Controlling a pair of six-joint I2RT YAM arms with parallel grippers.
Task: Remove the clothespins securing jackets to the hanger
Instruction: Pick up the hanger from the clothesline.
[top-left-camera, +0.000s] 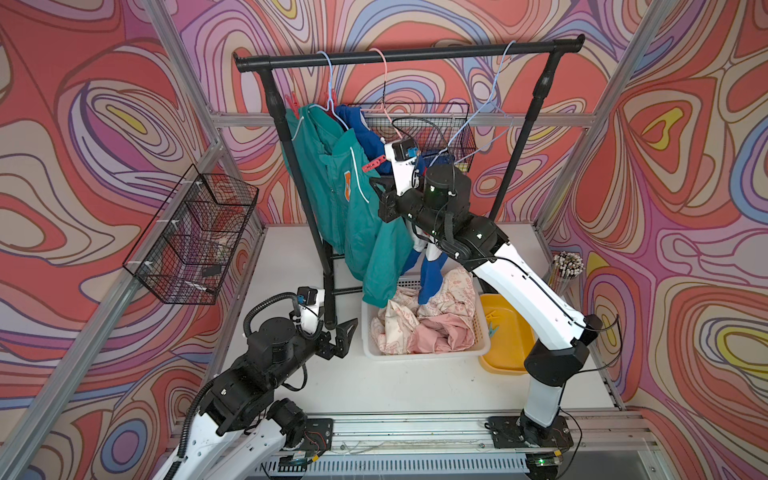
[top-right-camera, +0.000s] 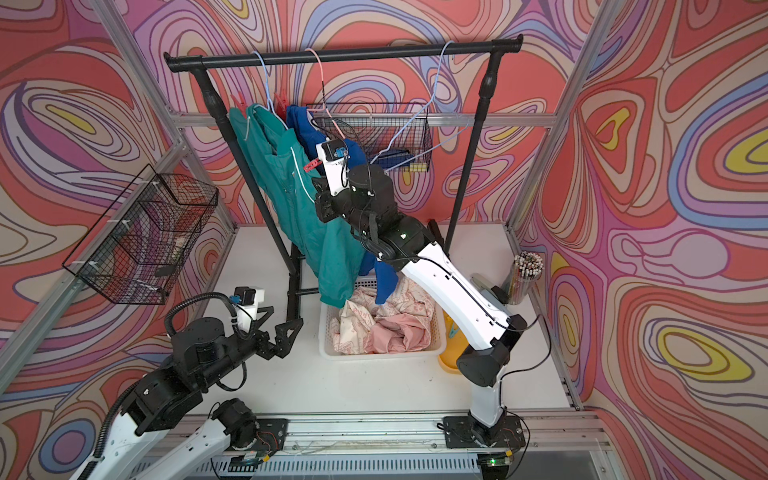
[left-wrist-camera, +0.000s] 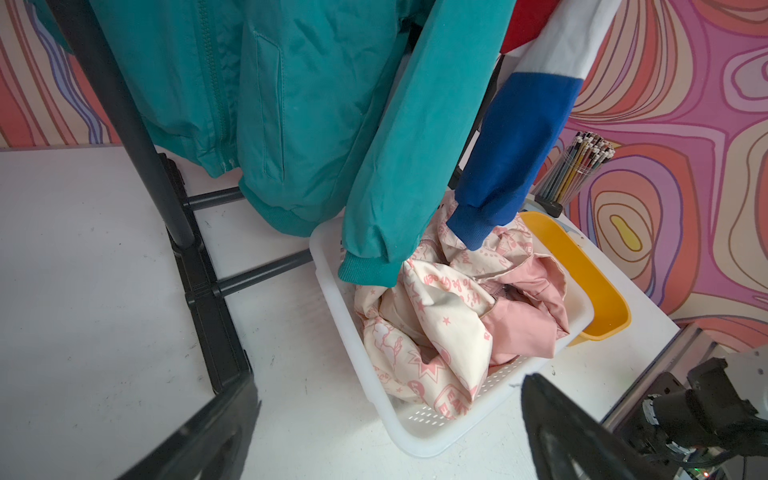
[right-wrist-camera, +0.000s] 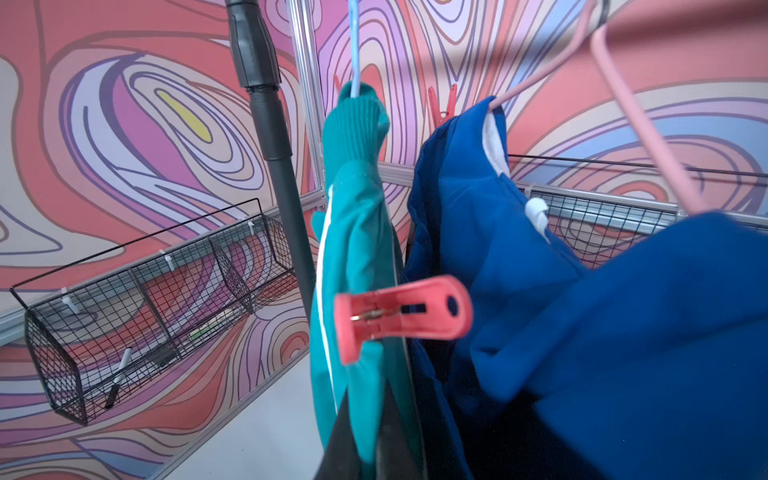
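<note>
Held left tool (top-left-camera: 340, 338) spread wide near foot of rack (top-left-camera: 407, 52); had right tool (top-left-camera: 377, 188) closed just beneath coral clothespin (right-wrist-camera: 401, 318) clipped on teal jacket (top-left-camera: 332, 187) hung from rack; could not tell what it gripped.

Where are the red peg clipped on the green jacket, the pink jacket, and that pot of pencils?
red peg (right-wrist-camera: 401, 318): right wrist view, the middle of its body.
pink jacket (top-left-camera: 436, 332): in a top view, its crumpled pink fabric.
pot of pencils (top-left-camera: 567, 262): in a top view, the pencil tops.

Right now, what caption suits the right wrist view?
Red clothespin on a hanging teal jacket, blue jacket alongside.
</note>
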